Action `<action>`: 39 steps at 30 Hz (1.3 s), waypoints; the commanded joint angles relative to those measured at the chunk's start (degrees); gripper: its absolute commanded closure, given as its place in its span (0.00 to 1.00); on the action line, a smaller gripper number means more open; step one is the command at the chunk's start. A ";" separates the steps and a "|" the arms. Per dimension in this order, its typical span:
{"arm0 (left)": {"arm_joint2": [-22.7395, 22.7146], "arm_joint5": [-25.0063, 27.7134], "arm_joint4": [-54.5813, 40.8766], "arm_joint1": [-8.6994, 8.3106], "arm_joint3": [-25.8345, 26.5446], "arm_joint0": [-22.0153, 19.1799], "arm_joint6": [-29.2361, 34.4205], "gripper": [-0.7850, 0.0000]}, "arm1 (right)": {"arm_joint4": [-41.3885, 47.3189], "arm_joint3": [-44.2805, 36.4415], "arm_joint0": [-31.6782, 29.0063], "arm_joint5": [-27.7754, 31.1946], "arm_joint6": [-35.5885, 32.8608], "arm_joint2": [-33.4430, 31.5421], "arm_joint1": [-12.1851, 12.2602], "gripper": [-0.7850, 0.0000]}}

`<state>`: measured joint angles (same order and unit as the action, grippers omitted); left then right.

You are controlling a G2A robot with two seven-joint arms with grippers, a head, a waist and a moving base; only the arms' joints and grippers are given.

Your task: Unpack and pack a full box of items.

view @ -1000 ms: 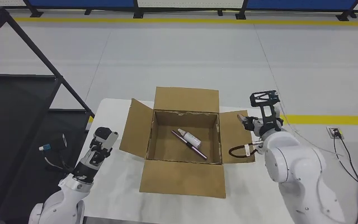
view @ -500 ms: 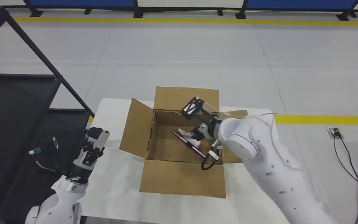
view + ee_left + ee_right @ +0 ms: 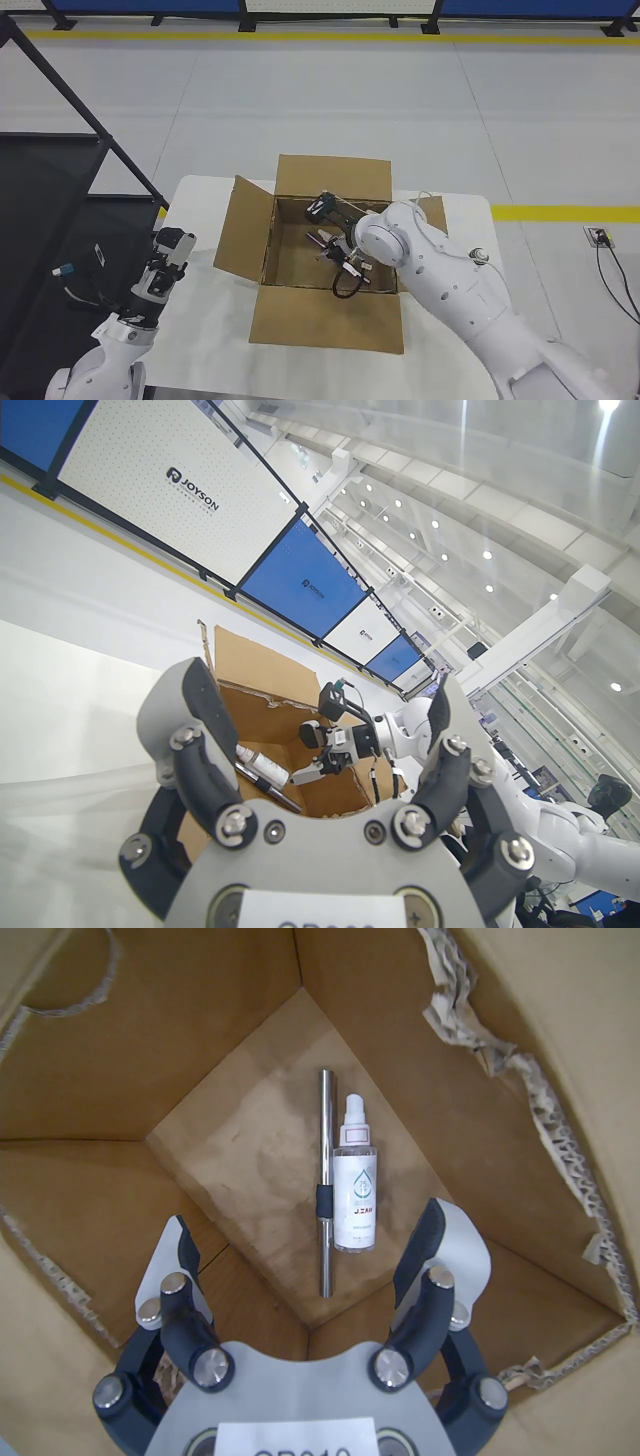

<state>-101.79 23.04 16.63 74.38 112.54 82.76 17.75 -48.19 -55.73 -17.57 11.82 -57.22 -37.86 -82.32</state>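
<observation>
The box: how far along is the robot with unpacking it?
Done: the box flaps are folded open. In hand: the right gripper hangs open inside the box, above a spray bottle and a metal rod, gripping nothing. To do: both lie side by side on the box floor, not yet lifted; the left gripper sits open beside the box.

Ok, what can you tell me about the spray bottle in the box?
The spray bottle looks like clear plastic, with a white label and a white nozzle cap. It lies flat on the floor of the cardboard box, parallel to a metal rod right beside it. The open right hand hangs above, apart from it.
</observation>
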 commanded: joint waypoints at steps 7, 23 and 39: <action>0.00 0.00 0.00 0.00 0.00 0.00 0.00 0.00 | -0.42 10.95 2.35 -2.90 3.81 3.13 -3.24 0.24; 0.00 0.00 0.00 0.00 0.00 0.00 0.00 0.00 | 0.32 26.90 5.18 -2.52 9.43 6.11 -9.20 0.41; 0.00 0.00 0.00 0.00 0.00 0.00 0.00 0.00 | 0.33 35.85 6.16 -3.07 13.27 6.43 -13.11 0.55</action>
<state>-101.79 23.04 16.63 74.38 112.54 82.76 17.75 -47.83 -20.27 -11.42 8.68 -44.02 -31.43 -95.28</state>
